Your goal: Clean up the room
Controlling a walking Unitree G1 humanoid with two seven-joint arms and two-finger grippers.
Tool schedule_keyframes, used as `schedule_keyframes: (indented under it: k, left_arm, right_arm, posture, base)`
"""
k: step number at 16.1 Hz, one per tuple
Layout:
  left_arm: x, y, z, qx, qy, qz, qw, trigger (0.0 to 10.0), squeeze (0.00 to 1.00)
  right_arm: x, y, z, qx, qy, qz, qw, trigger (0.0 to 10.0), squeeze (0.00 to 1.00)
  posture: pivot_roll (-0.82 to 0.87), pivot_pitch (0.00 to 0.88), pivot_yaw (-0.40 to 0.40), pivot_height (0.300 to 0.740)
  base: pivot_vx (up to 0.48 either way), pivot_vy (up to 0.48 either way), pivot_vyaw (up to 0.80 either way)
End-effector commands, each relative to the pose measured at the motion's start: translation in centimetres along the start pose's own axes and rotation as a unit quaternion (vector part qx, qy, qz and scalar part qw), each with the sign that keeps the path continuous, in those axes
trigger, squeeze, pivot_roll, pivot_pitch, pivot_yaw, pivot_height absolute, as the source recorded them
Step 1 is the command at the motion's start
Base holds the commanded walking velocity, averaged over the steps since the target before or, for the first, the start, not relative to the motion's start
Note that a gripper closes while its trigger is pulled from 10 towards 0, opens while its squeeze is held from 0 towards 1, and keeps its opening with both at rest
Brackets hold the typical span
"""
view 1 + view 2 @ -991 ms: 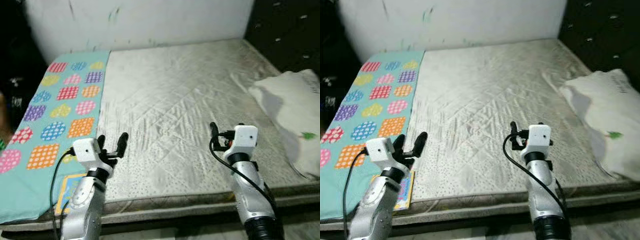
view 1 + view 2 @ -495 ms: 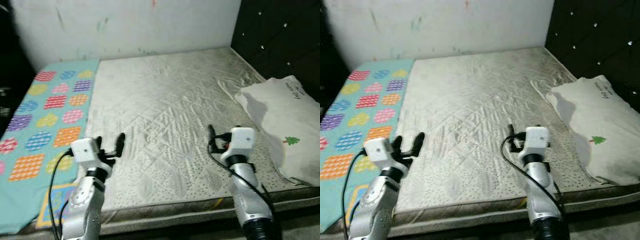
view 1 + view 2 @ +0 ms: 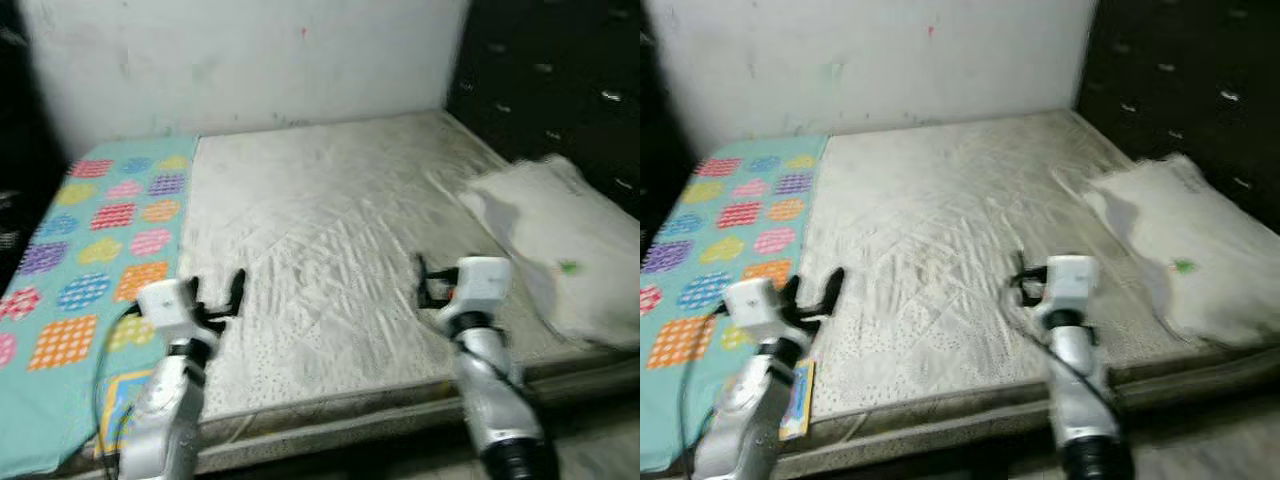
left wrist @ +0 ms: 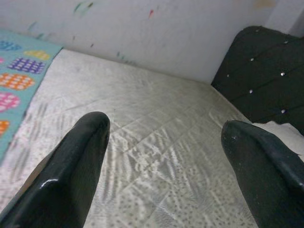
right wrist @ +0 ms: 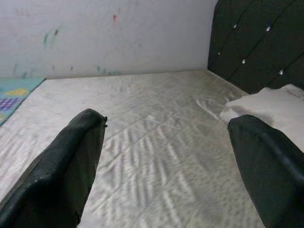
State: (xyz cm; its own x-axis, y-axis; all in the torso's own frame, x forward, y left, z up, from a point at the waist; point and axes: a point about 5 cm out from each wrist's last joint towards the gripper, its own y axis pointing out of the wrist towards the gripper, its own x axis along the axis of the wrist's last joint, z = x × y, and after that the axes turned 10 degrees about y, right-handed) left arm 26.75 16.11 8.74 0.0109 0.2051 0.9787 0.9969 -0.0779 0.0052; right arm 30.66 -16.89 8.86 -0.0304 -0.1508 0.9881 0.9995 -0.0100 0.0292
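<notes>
Teal dotted-patch blanket (image 3: 95,230), cream mattress (image 3: 330,230), white pillow (image 3: 555,235)

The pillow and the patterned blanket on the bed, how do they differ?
The pillow is plain white with one small green mark; the blanket is teal with rows of bright patches. The pillow lies on the robot's right by the dark headboard; the blanket runs along the left edge and hangs over the front. The pillow is plump; the blanket lies flat. Both rest on the bare mattress, untouched by either gripper.

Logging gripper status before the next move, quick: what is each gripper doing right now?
Left gripper: open, holding nothing, above the bare quilted off-white mattress.
Right gripper: open, holding nothing, above the same mattress.
</notes>
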Motion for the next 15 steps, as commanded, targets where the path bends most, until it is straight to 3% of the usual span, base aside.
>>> schedule_keyframes:
  k: [1,4,11,15]
  left_arm:
    - [0.29,0.25,-0.15,-0.003,-0.002,-0.004,1.0,10.0,0.0]
    - [0.35,0.26,-0.09,0.002,-0.003,-0.008,1.0,10.0,0.0]
    - [0.63,0.06,-0.2,-0.013,-0.004,-0.021,1.0,10.0,0.0]
    - [0.61,0.02,-0.36,-0.021,-0.007,-0.021,1.0,10.0,0.0]
  right_arm:
    - [0.67,0.41,-0.24,0.001,-0.007,-0.01,1.0,10.0,0.0]
    - [0.62,0.44,-0.24,0.003,-0.011,-0.007,1.0,10.0,0.0]
    - [0.56,0.4,0.06,0.012,-0.02,-0.007,1.0,10.0,0.0]
    - [0.57,0.28,0.01,0.01,-0.02,-0.009,1.0,10.0,0.0]
  posture:
    - [-0.07,0.016,0.084,0.74]
    - [-0.07,0.017,0.081,0.74]
    - [-0.07,0.018,0.081,0.74]
    - [-0.08,0.021,0.085,0.74]
  base:
    - [0.0,0.48,0.0]
    - [0.0,0.48,0.0]
    - [0.0,0.0,0.0]
    - [0.287,0.0,0.0]
